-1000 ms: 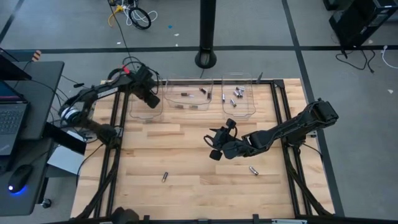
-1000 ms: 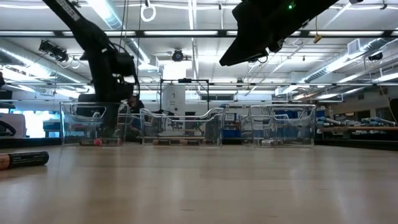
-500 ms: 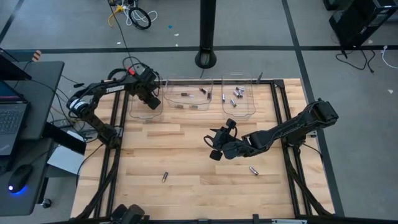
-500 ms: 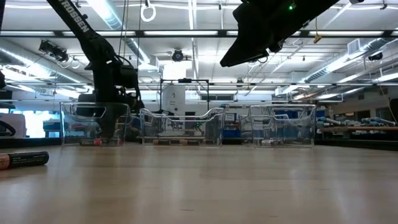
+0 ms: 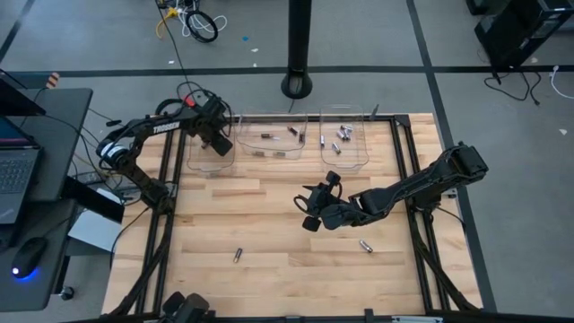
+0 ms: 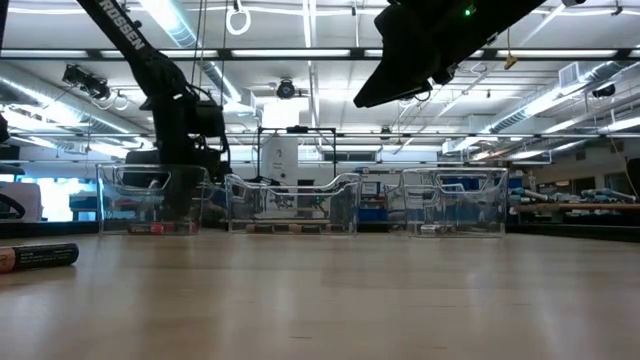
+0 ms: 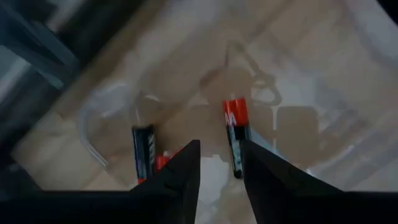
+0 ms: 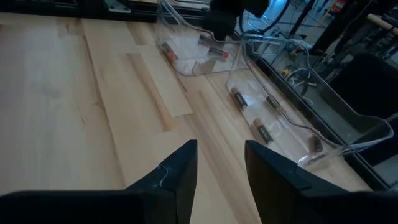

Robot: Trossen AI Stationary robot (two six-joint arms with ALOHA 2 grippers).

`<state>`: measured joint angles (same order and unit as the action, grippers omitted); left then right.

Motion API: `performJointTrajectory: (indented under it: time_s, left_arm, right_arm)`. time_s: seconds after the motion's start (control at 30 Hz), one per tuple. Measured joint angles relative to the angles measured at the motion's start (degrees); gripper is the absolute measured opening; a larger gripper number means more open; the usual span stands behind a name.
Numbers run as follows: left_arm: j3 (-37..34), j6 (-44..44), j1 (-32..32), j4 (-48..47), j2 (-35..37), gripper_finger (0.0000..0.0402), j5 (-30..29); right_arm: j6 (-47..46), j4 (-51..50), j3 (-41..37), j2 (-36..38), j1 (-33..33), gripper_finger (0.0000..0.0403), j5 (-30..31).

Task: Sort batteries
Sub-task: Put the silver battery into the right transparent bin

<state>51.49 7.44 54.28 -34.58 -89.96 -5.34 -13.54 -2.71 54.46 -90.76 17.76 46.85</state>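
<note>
My left gripper (image 5: 218, 142) hangs open over the left clear bin (image 5: 199, 160). In its wrist view the fingers (image 7: 221, 171) stand above three red-ended batteries (image 7: 235, 134) (image 7: 143, 155) lying on the bin floor, touching neither. My right gripper (image 5: 311, 213) hovers open and empty above the middle of the table, its fingertips (image 8: 217, 165) over bare wood. Two loose batteries lie on the table, one (image 5: 238, 255) toward the near left and one (image 5: 365, 245) near the right arm. A black battery (image 6: 40, 257) lies close to the low camera.
Three clear bins stand in a row along the far edge. The middle bin (image 5: 273, 154) and the right bin (image 5: 345, 161) both hold several small batteries. Dark rails run along the table's left and right sides. A desk with a laptop (image 5: 18, 170) stands beyond the left edge.
My left arm's elbow and upper links have swung up and settled, while its gripper has stayed over the left bin with only a slight shift. My right arm has kept still.
</note>
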Motion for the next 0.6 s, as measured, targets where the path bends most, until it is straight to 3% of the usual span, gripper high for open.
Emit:
performJointTrajectory:
  time_s: [0.17, 0.37, 0.6]
  left_arm:
    - [2.21, 1.28, -0.83, 0.06, 3.0, 0.0121, -0.57]
    - [2.68, 1.23, -5.63, 0.2, 12.7, 0.0087, -0.95]
    - [2.68, 0.21, -18.61, 2.24, 24.11, 0.0038, -0.94]
  right_arm:
    - [0.02, 0.02, 0.0, -0.02, 0.0, 0.0144, 0.0]
    - [-0.16, -2.63, 0.0, 0.2, 0.74, 0.0144, -0.96]
    - [-17.44, -21.64, 0.0, 4.75, 4.57, 0.0144, -10.26]
